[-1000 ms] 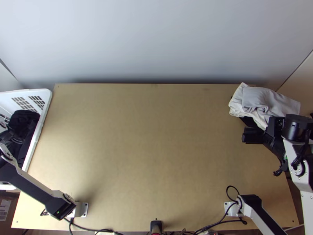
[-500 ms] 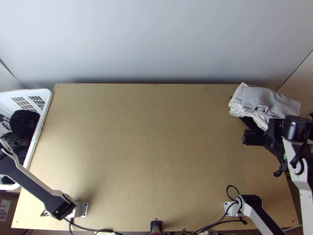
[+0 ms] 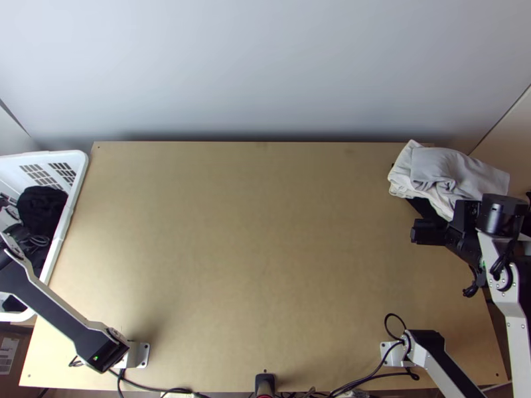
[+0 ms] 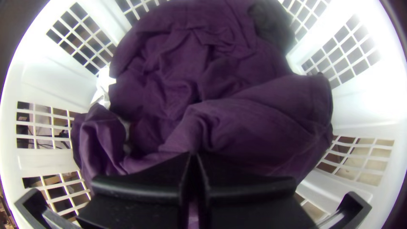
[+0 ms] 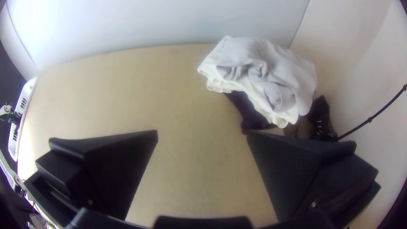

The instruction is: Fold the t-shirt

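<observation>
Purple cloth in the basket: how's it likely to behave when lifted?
Likely floppy: the purple cloth lies in soft creases. It's bunched, so may lift unevenly. Might catch on the open grid of the basket.

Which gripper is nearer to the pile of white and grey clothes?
Right. The right gripper is just on the near side of the pile; the left gripper is across the table, at the purple cloth in the white basket.

Top view: high, steeply down on the table (image 3: 252,252); left wrist view — close over purple cloth (image 4: 254,114); right wrist view — outward, table's far edge shared with top.
</observation>
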